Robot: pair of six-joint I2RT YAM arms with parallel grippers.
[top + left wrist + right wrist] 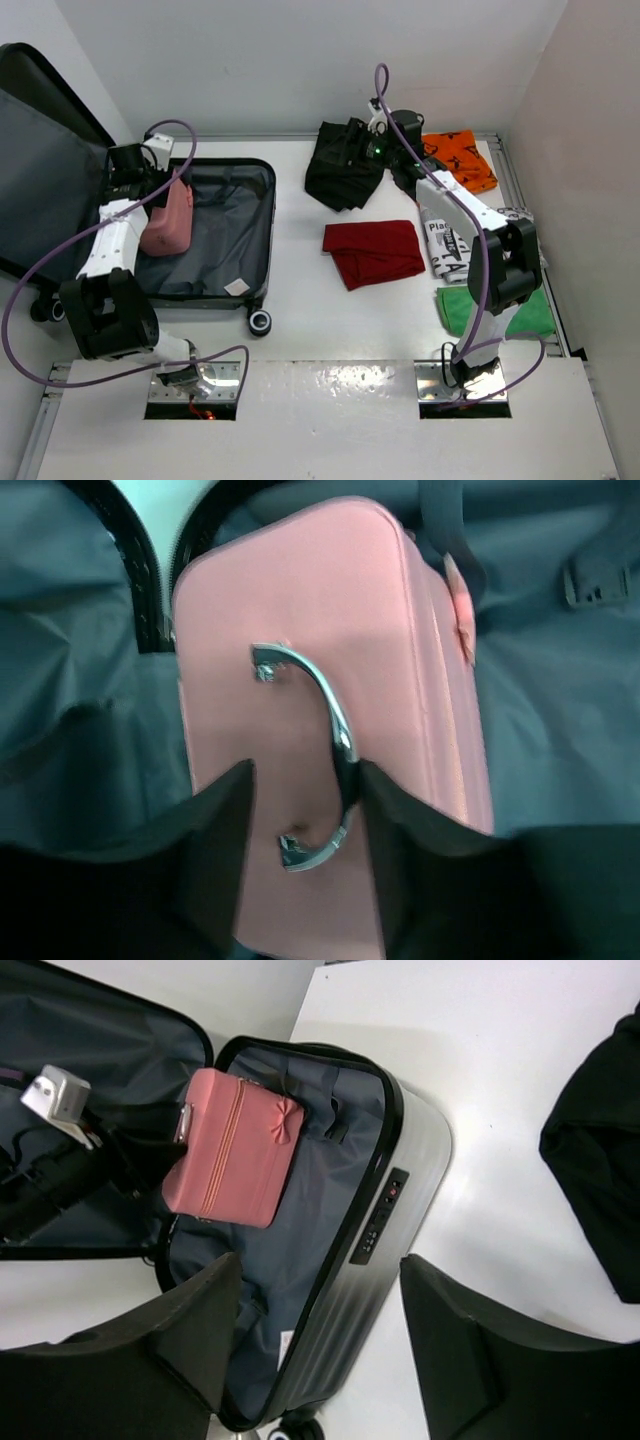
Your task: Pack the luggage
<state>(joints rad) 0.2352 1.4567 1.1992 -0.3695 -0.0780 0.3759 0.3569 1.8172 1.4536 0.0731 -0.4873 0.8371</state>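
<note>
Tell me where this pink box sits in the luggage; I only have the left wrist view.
Observer: The pink box lies in the base half of the luggage, on the hinge side next to the raised lid.
Operator: What's left outside?
Observer: Five pieces lie on the table: a black garment, a red cloth, an orange cloth, a white printed cloth and a green cloth.
Operator: Is the right claw busy?
Observer: No. The right claw is open and empty, by the black garment.
</note>
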